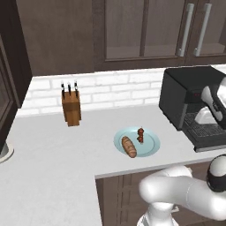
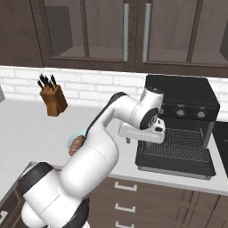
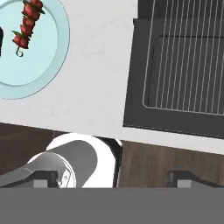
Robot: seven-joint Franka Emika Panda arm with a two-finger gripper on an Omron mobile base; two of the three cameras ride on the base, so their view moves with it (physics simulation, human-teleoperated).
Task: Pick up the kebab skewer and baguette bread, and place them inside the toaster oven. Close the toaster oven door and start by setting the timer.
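Now the kebab skewer (image 1: 140,134) and the baguette bread (image 1: 129,146) lie side by side on a light blue plate (image 1: 152,143) (not touching), left of the toaster oven (image 2: 182,100), whose door (image 2: 174,167) lies open. The gripper (image 2: 133,133) is open.

Open counter (image 1: 53,167) is stretching wide to the left of the plate (image 1: 151,142), nothing crowding it. The knife block (image 1: 71,107) is standing well back by the wall. The toaster oven door (image 3: 135,87) is lying flat open just beside the plate, the wire rack (image 3: 188,57) sliding out over it, narrowing that gap.
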